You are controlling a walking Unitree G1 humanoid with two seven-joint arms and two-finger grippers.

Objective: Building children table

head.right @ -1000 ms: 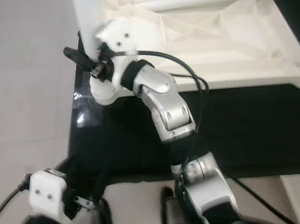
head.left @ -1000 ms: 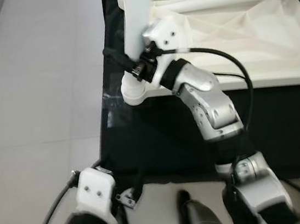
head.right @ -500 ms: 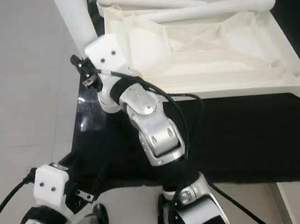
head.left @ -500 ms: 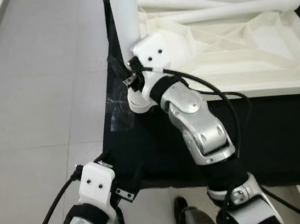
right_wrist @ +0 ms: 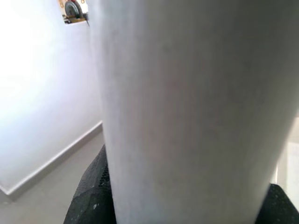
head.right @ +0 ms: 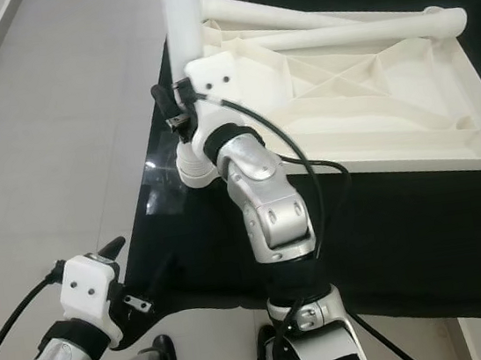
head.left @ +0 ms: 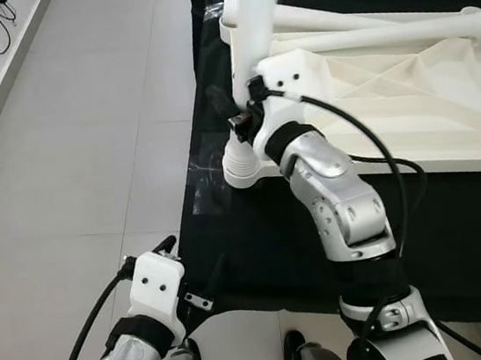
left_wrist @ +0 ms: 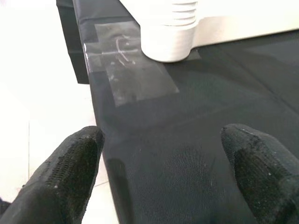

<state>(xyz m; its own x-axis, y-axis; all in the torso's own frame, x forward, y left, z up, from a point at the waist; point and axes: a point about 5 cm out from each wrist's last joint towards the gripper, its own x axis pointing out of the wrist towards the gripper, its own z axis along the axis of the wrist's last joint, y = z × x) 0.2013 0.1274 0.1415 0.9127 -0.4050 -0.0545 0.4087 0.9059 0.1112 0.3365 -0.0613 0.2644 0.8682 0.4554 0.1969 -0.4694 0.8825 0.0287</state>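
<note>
Two grippers are mine: my right gripper is clamped on the upright white leg, whose threaded foot is still exposed at the corner socket of the upturned table. My left gripper hangs low, fingers apart, over the black cloth edge.

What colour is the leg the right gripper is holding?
White. The leg shows best in the right eye view, gripped by the right gripper.

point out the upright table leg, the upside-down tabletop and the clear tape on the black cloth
upright table leg (head.left: 255,9), left eye view, on its shaft above the right hand.
upside-down tabletop (head.right: 371,92), right eye view, on its ribbed underside.
clear tape (left_wrist: 131,70), left wrist view, on its middle.
</note>
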